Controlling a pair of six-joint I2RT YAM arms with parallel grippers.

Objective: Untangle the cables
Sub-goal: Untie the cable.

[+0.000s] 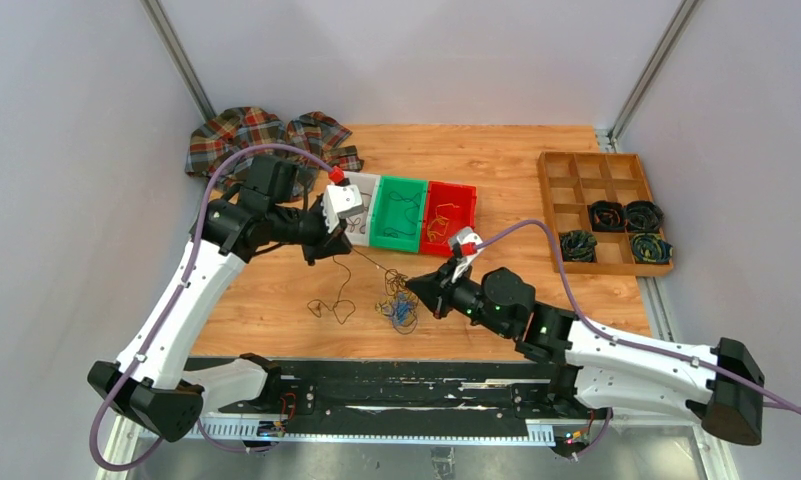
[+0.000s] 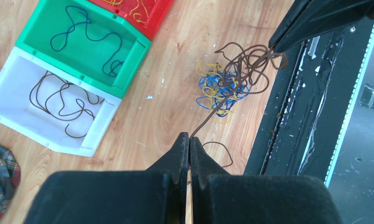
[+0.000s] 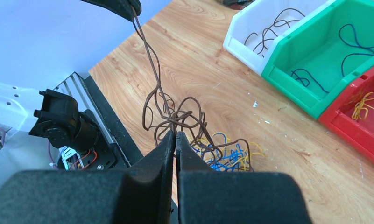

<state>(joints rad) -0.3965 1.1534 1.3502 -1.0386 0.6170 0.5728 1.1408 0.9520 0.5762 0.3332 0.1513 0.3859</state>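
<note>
The cables form a blue and yellow clump [image 1: 401,308] on the wooden table [image 1: 516,160], with a brown cable [image 2: 212,117] tangled over its top. My left gripper [image 2: 189,139] is shut partway along that brown cable, which runs taut from it to the clump. My right gripper [image 3: 175,135] is shut on the brown cable's knotted loops just above the clump [image 3: 227,154]. In the top view the left gripper [image 1: 342,250] stands up and left of the clump and the right gripper [image 1: 414,284] right beside it.
White [image 1: 361,190], green [image 1: 401,190] and red [image 1: 451,192] bins stand in a row behind the clump, each with sorted cables inside. A wooden compartment tray [image 1: 576,165] with dark coiled bundles is at the right. A plaid cloth [image 1: 266,135] lies back left. The brown cable's free tail hangs from my left gripper, left of the clump.
</note>
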